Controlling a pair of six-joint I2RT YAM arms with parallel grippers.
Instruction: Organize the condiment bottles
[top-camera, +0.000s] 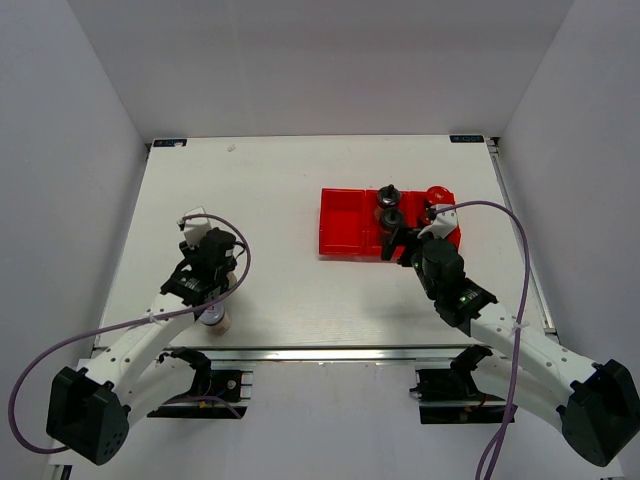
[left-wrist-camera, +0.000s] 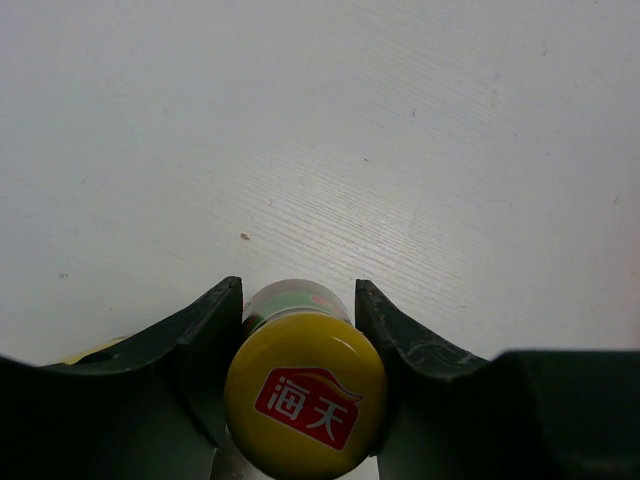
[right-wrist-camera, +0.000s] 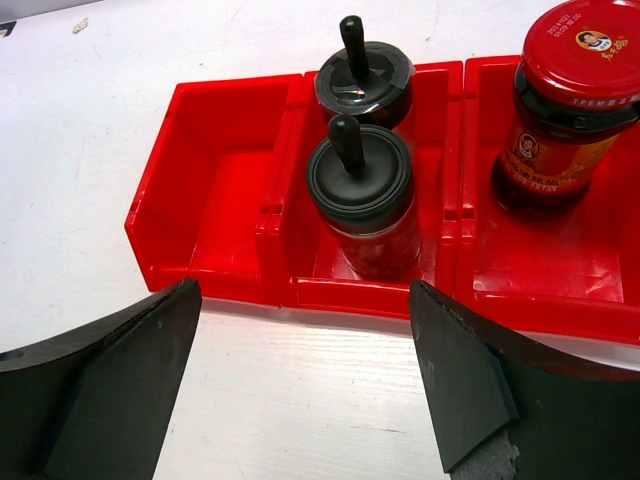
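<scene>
A slim sauce bottle with a yellow cap stands between the fingers of my left gripper, which is shut on it, both fingers against its sides. In the top view my left gripper covers that bottle. A silver-lidded jar sits just in front of it, near the table's front edge. Two black-capped shakers stand in the middle compartment of the red tray. A red-lidded dark jar is in the right compartment. My right gripper hangs open before the tray.
The tray's left compartment holds nothing. A sliver of yellow shows behind my left finger. White walls close in the table on three sides, and a metal rail runs along the near edge.
</scene>
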